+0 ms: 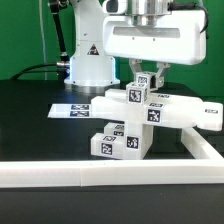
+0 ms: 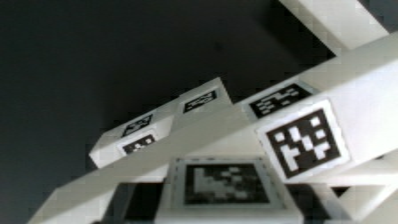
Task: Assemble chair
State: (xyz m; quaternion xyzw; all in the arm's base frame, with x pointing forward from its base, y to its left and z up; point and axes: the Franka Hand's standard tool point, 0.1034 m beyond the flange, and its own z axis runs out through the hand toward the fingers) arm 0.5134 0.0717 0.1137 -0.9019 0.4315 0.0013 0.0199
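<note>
The chair [image 1: 128,122] is a stack of white blocky parts with square tags in the middle of the black table. A long bar [image 1: 168,113] runs toward the exterior view's right over a lower tagged block [image 1: 118,143]. My gripper [image 1: 147,79] hangs straight above the stack, its jaws shut on a small tagged upright part [image 1: 143,87] that sits on top. In the wrist view this tagged part [image 2: 222,182] sits snugly between my dark fingers [image 2: 150,188], and the long bar's tag [image 2: 302,135] shows just beyond it.
The marker board [image 1: 70,109] lies flat at the exterior view's left of the stack and is out of the wrist view [image 2: 169,115]. The white L-shaped border rail [image 1: 100,181] runs along the front and up the right side. The robot base [image 1: 88,55] stands behind.
</note>
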